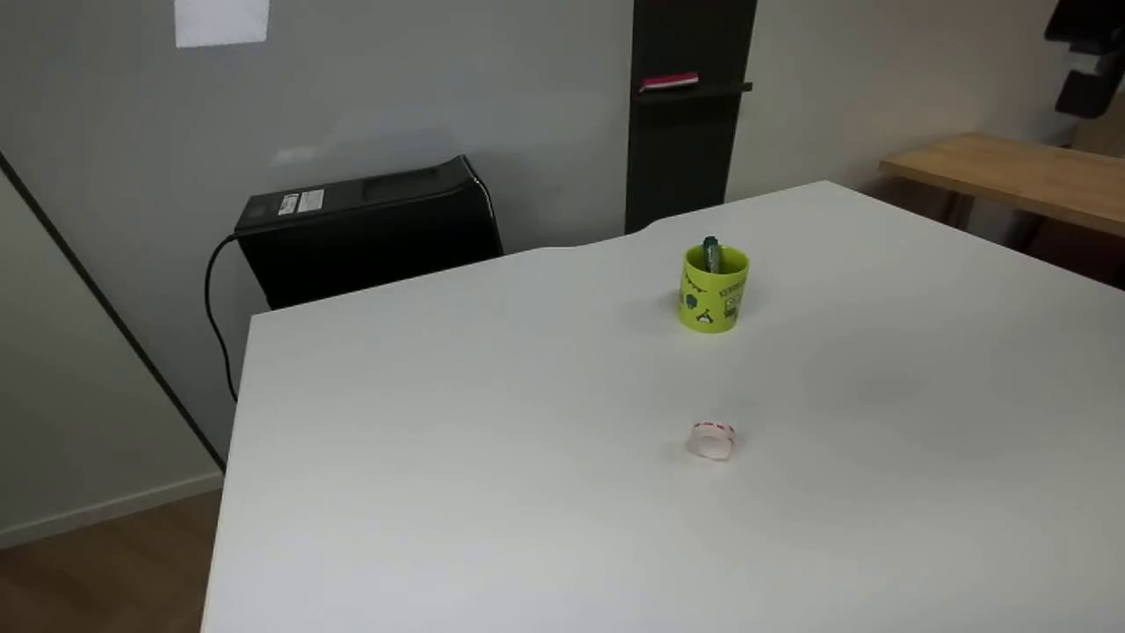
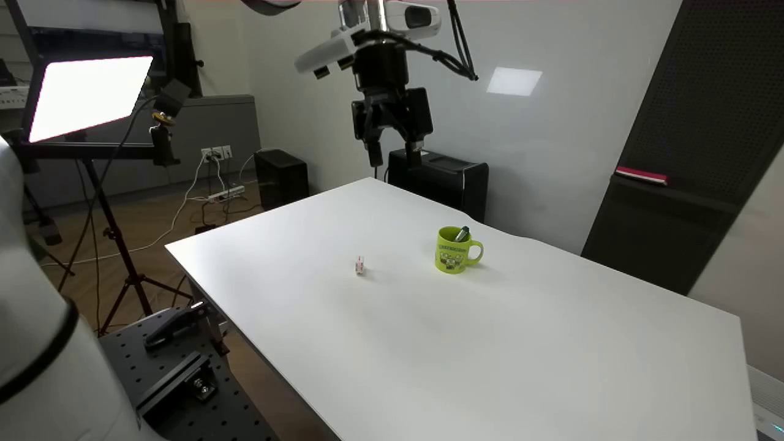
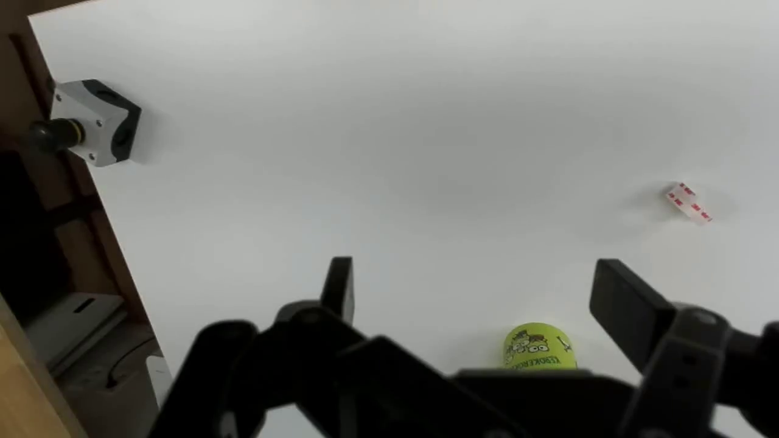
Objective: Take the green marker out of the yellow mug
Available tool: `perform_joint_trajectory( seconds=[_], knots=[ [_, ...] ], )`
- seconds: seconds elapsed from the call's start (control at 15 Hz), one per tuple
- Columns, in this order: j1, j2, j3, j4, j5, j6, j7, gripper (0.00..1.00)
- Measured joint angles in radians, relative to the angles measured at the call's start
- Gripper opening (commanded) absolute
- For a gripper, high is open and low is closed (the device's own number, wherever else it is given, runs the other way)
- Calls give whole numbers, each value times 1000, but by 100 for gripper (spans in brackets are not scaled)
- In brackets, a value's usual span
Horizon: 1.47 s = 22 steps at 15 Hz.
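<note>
The yellow mug stands upright on the white table; it also shows in an exterior view, where its handle points right. The green marker stands inside it, leaning, with its dark top just above the rim; it also shows in an exterior view. In the wrist view the mug is partly hidden behind the gripper body, and the marker is hidden. My gripper is open and empty, high above the table and apart from the mug. Its spread fingers show in the wrist view.
A small whitish tape ring with red print lies on the white table near the mug. A grey box with a black knob sits at a table edge. A black device stands behind the table by the wall.
</note>
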<state>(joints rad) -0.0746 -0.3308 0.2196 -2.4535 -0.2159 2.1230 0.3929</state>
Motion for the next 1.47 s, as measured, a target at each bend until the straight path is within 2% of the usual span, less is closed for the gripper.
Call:
perform_joint_trajectory(
  seconds=[0.47,0.67,0.87,1.13,1.47],
  knots=[
    [15,0,-18,-5,1,21,-2,100],
    [16,14,-55,-4,2,59,-26,100],
    [10,56,-119,25,21,76,-101,100],
    [-1,164,-194,138,50,62,-204,100],
    [0,338,-229,372,120,-23,-337,100]
  ],
)
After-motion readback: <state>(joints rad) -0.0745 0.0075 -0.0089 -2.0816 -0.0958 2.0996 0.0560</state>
